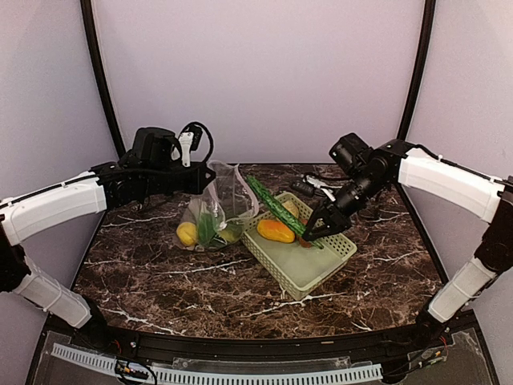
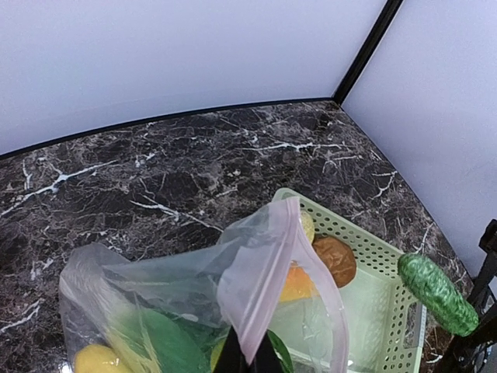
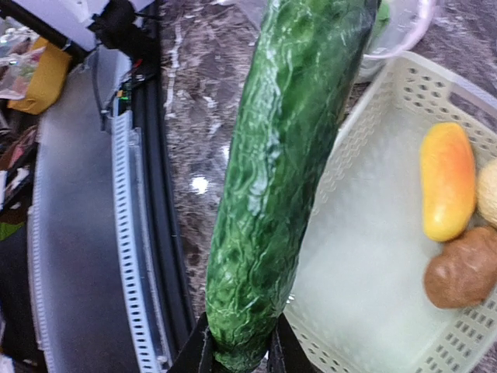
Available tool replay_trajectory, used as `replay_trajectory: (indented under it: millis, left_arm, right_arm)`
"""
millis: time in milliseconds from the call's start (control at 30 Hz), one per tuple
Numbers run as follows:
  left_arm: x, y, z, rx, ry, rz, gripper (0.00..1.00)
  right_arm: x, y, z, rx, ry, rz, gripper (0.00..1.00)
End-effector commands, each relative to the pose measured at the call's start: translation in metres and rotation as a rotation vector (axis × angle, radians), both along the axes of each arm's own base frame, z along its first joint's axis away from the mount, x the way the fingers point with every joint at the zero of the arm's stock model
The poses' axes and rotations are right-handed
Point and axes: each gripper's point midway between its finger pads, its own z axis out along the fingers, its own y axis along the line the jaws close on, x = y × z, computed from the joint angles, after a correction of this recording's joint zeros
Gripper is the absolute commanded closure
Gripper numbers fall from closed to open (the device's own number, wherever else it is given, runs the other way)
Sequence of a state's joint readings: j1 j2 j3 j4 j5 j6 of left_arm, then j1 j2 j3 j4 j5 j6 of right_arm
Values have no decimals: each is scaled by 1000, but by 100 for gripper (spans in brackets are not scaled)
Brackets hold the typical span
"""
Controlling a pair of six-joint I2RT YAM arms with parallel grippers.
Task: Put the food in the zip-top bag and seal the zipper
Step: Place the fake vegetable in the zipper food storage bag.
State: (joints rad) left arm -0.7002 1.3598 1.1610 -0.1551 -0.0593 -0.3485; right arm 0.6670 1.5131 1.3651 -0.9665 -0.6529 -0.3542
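My left gripper (image 1: pixel 210 178) (image 2: pixel 250 359) is shut on the pinkish zipper (image 2: pixel 264 287) of the clear zip-top bag (image 1: pixel 227 196) (image 2: pixel 178 280) and holds its mouth up. A yellow lemon (image 1: pixel 187 233) (image 2: pixel 97 360) and green pieces (image 1: pixel 210 228) lie inside the bag. My right gripper (image 1: pixel 313 235) (image 3: pixel 237 361) is shut on the end of a long green cucumber (image 1: pixel 276 207) (image 3: pixel 287 179), held slanted over the basket towards the bag. The orange piece (image 1: pixel 275 231) (image 3: pixel 448 180), brown potato (image 3: pixel 464 270) (image 2: pixel 335 259) and beige round one (image 3: pixel 489 190) lie in the basket.
The pale green basket (image 1: pixel 321 265) (image 3: pixel 373 256) stands right of the bag, touching it. The black thing at the back behind the basket is my right gripper's camera with its cable. A white perforated strip (image 3: pixel 128 233) runs along the table's near edge.
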Motion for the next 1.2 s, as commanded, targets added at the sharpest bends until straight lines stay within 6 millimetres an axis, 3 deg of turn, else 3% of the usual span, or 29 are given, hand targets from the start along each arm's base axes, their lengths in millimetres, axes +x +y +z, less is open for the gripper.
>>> replay_trajectory:
  millis: [0, 200, 333, 500, 600, 700, 800, 900, 1033, 1100, 1167]
  left_arm:
    - [-10, -28, 11, -14, -13, -132, 99]
    - [-23, -57, 9, 51, -17, -227, 99]
    - [-39, -73, 10, 64, -37, -298, 99]
    - [-49, -78, 16, 43, -44, -330, 99]
    - [-55, -82, 14, 17, -37, -347, 99]
    - [-54, -85, 11, -2, -20, -342, 99]
    - [-51, -82, 10, -4, -17, -310, 99]
    - [-45, -70, 15, 10, -42, -242, 99]
    - [-33, -42, 27, 34, -60, -127, 99]
    - [-21, -7, 45, 61, -79, -18, 99]
    - [-19, 24, 70, 86, -128, 54, 99]
  right_arm:
    - [-40, 15, 5, 96, 289, 136, 86]
    - [-53, 26, 0, 124, 466, 159, 86]
    - [-39, 36, 1, 128, 536, 109, 86]
    - [-3, 52, -4, 118, 631, 18, 84]
    - [15, 68, 2, 133, 690, -13, 68]
    - [26, 82, 21, 181, 751, -15, 52]
    - [29, 83, 26, 196, 752, -17, 45]
    - [28, 73, 31, 217, 755, -27, 43]
    - [36, 53, 53, 231, 607, -58, 40]
    - [40, 42, 70, 250, 508, -65, 39]
    - [46, 30, 74, 228, 380, -88, 39]
